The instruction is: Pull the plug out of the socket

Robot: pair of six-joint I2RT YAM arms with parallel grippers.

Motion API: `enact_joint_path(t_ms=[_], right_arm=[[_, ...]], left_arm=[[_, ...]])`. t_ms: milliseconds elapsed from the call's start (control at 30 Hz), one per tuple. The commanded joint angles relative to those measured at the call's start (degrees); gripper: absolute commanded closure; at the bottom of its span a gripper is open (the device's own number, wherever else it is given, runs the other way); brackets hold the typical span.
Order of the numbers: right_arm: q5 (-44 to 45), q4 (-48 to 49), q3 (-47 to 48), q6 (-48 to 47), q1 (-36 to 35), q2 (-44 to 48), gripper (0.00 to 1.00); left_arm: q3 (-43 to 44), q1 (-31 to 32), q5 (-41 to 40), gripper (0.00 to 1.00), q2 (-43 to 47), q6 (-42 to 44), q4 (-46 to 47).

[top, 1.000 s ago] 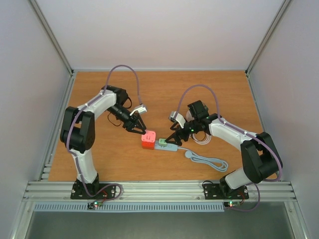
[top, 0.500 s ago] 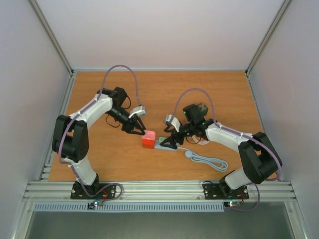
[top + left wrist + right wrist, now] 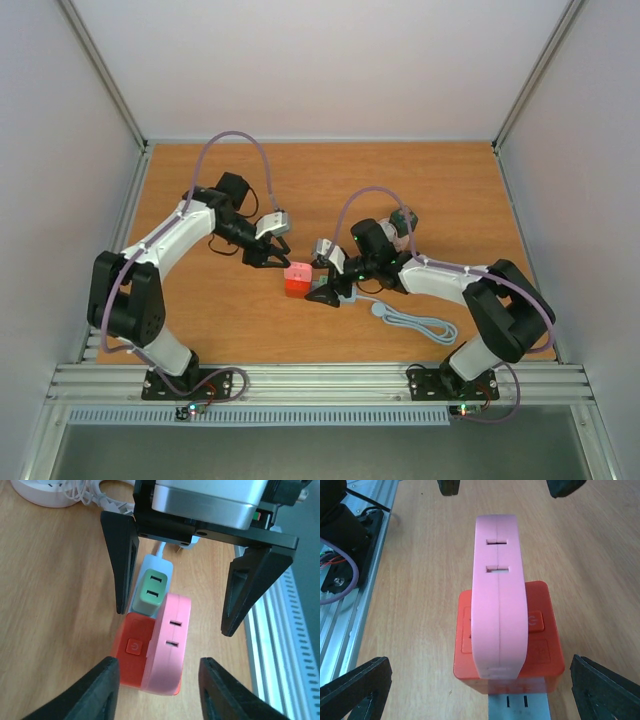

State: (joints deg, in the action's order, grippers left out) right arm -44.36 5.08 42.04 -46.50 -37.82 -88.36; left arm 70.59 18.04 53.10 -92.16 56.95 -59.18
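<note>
A red cube socket (image 3: 296, 282) with a pink piece (image 3: 170, 640) across its top stands mid-table. A pale blue plug (image 3: 152, 587) with a green face sits in the cube's side, and its grey cable (image 3: 415, 322) trails to the right. My left gripper (image 3: 272, 260) is open. Its fingertips (image 3: 107, 682) flank the cube's near end, and only the left one is close to the red side. My right gripper (image 3: 322, 290) is wide open, and its fingers (image 3: 125, 565) straddle the plug (image 3: 519, 707) right behind the cube (image 3: 540, 645).
A white round device with coiled cords (image 3: 47, 492) lies beyond the right gripper. An aluminium rail (image 3: 300, 380) runs along the table's near edge. White walls enclose the wooden table (image 3: 200, 320) on three sides.
My right gripper has slid left along the plug up to the cube. My left gripper's jaws have narrowed while staying at the cube's other side.
</note>
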Motion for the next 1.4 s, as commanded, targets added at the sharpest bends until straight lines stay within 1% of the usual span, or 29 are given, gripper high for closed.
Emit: enact_joint_path(t_ms=[0, 133, 300, 467, 667, 933, 1100, 1267, 1367], right_arm=[[0.8, 6.1, -0.3, 0.0, -1.3, -2.2, 0.02], [2.0, 8.6, -0.6, 0.2, -2.7, -3.5, 0.01], [3.1, 10.9, -0.6, 0.3, -3.7, -5.2, 0.02], [5.1, 13.0, -0.6, 0.0, -3.8, -6.6, 0.04], [5.1, 13.9, -1.4, -0.5, -3.8, -7.3, 0.08], [6.9, 16.7, -1.9, -0.4, -4.1, -7.8, 0.14], [8.1, 18.7, -2.4, -0.5, -4.8, -8.0, 0.23], [8.6, 19.4, -2.6, -1.1, -5.2, -8.3, 0.27], [8.9, 19.7, -2.7, -1.1, -5.4, -8.2, 0.32]], left_arm=[[-2.1, 0.2, -1.0, 0.51, 1.7, -0.3, 5.2], [-3.2, 0.3, -1.6, 0.38, 2.5, -1.2, 7.4], [-4.1, 0.3, -2.7, 0.37, 2.6, 0.2, 8.4], [-5.7, 0.2, -2.3, 0.4, 3.3, 4.3, 7.7], [-7.9, 1.0, -2.6, 0.41, 4.7, 4.6, 10.0], [-13.2, 6.1, -6.7, 0.45, 8.7, 2.6, 17.0], [-14.4, 7.1, -7.7, 0.51, 10.0, 1.2, 20.1], [-16.8, 7.2, -10.2, 0.57, 12.6, -0.7, 25.5], [-17.8, 7.2, -11.3, 0.63, 14.2, -1.8, 28.0]])
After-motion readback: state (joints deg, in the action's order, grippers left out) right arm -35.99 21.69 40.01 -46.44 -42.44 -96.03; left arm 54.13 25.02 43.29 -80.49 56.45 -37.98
